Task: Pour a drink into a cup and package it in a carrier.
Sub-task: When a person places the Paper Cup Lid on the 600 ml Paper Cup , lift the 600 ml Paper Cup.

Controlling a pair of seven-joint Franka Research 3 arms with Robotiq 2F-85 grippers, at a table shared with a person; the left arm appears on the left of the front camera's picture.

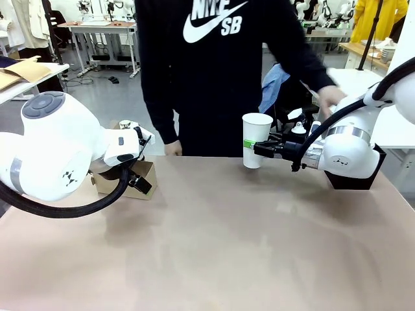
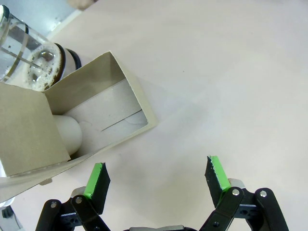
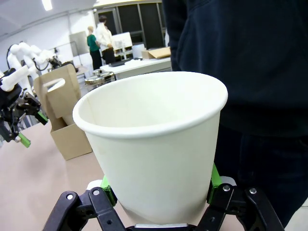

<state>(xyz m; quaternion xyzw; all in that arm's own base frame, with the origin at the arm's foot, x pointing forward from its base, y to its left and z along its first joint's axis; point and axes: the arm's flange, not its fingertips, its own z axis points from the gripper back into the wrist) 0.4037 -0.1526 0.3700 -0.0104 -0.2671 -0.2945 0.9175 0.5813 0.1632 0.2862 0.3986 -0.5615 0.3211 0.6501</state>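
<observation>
- Nearby, the left gripper (image 2: 157, 168) hangs over the table (image 1: 227, 246), jaws spread wide and empty, beside the brown carrier (image 2: 120, 82).
- Behind the carrier stands a glass press pot (image 2: 29, 57).
- Farther across, the right gripper (image 1: 254, 148) clamps the upright white cup (image 1: 257, 139).
- Beyond, a person's black top (image 1: 214, 78) reads "NIKE SB".

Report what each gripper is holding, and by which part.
Right gripper: the white paper cup, clamped on the lower half of its side wall. Left gripper: open, holding nothing.
</observation>
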